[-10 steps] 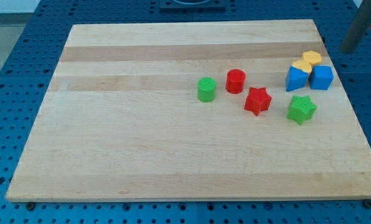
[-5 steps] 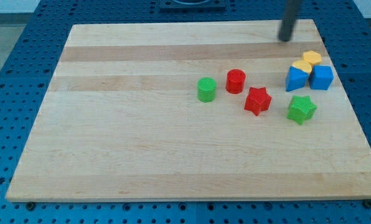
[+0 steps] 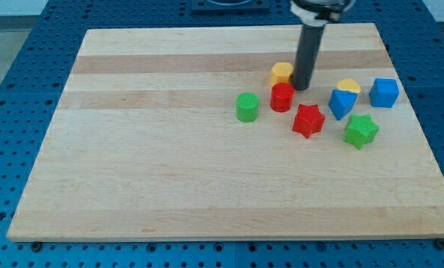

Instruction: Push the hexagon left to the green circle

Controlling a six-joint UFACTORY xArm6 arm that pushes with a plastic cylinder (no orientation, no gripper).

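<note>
The yellow hexagon lies just above the red cylinder, touching or nearly touching it. The green circle stands to the left of the red cylinder, below and left of the hexagon. My tip rests on the board right against the hexagon's right side, above and right of the red cylinder. The dark rod rises from it toward the view's top.
A red star lies below my tip. A blue block with a second yellow block behind it, a blue cube and a green star lie at the right. The wooden board sits on a blue perforated table.
My tip swept left from the board's top right to the hexagon's right side. The hexagon slid left to above the red cylinder. The blue block and other yellow block shifted left, away from the blue cube.
</note>
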